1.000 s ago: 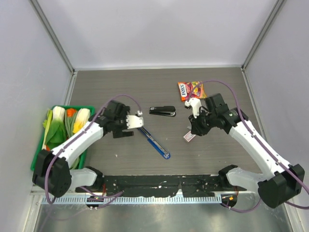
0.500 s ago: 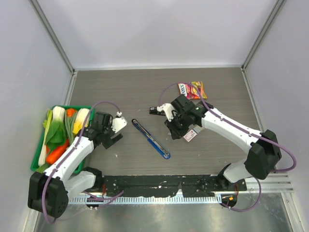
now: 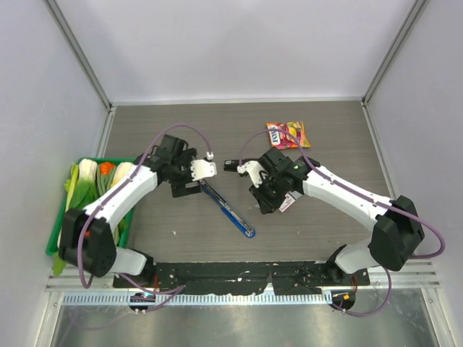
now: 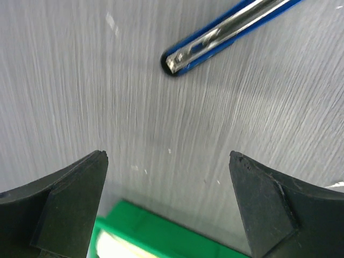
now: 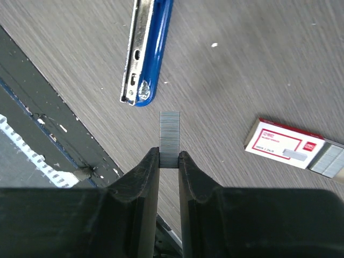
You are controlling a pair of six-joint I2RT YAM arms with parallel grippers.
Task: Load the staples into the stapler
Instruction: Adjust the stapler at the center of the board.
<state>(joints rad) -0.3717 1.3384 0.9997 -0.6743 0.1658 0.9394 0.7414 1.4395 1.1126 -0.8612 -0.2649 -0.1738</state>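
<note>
My right gripper (image 5: 170, 156) is shut on a short grey strip of staples (image 5: 170, 134), which sticks out ahead of the fingertips above the table. In the top view this gripper (image 3: 266, 206) hangs mid-table, just left of the white-and-red staple box (image 3: 287, 204). The box (image 5: 287, 144) lies flat with more grey strips showing at its right end. Only a black end of the stapler (image 3: 231, 166) shows behind the right wrist. My left gripper (image 3: 184, 189) is open and empty (image 4: 168, 156), low over the table.
A long blue-and-silver tool (image 3: 228, 211) lies diagonally between the grippers; one end (image 4: 226, 29) is ahead of the left jaws, the other (image 5: 148, 48) ahead of the right. An orange snack bag (image 3: 287, 134) lies at the back. A green vegetable tray (image 3: 129, 160) sits far left.
The right arm moved a little to the left over mid-table, covering the stapler, still holding the strip. The left gripper pulled back toward the tray, then returned to the blue tool's upper end.
</note>
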